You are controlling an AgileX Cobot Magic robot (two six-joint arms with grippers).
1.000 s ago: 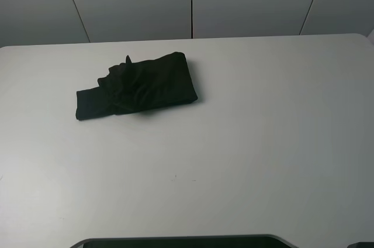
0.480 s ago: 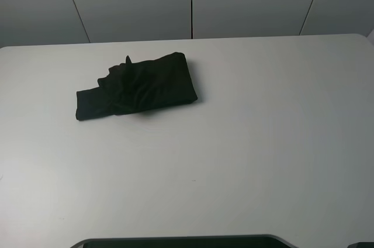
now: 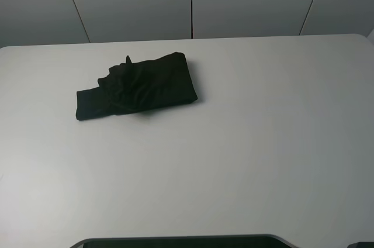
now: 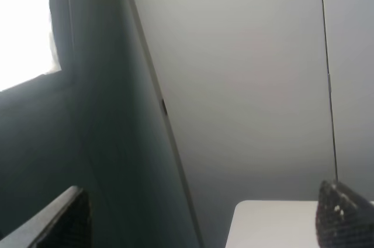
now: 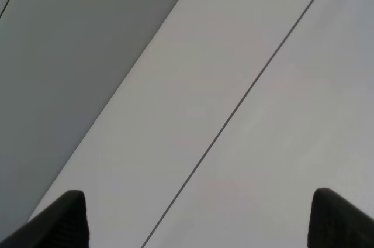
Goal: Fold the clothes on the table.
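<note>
Nothing has shifted across the last second in the high view: the shirt [image 3: 135, 87] lies in the same spot and the same shape as before, in the upper left of the frame, on the table [image 3: 245, 143]. I read that as a pause with the fold either finished or abandoned, since neither arm is over the work. My judgement is that the task is near its end, though the result is untidy.

The shirt is a compact black bundle, longer than it is deep, with its right end squared off and its left end trailing out into a flatter tab. A bunched ridge rises near its top middle, so the layers are not lying flat there.

Left gripper [image 4: 201, 216]: only two dark fingertips show at the lower corners of its wrist view, set wide apart, nothing between them. It faces the wall panels [image 4: 245, 84], with a corner of the table just visible at the bottom.

Right gripper [image 5: 198, 216]: likewise two tips at the lower corners, spread wide, holding nothing, pointed at the panels.

Hidden or unclear: no print shows on the shirt. I cannot count the layers or see how the sleeves are tucked. Neither arm appears in the high view, so I cannot place them over the table.
</note>
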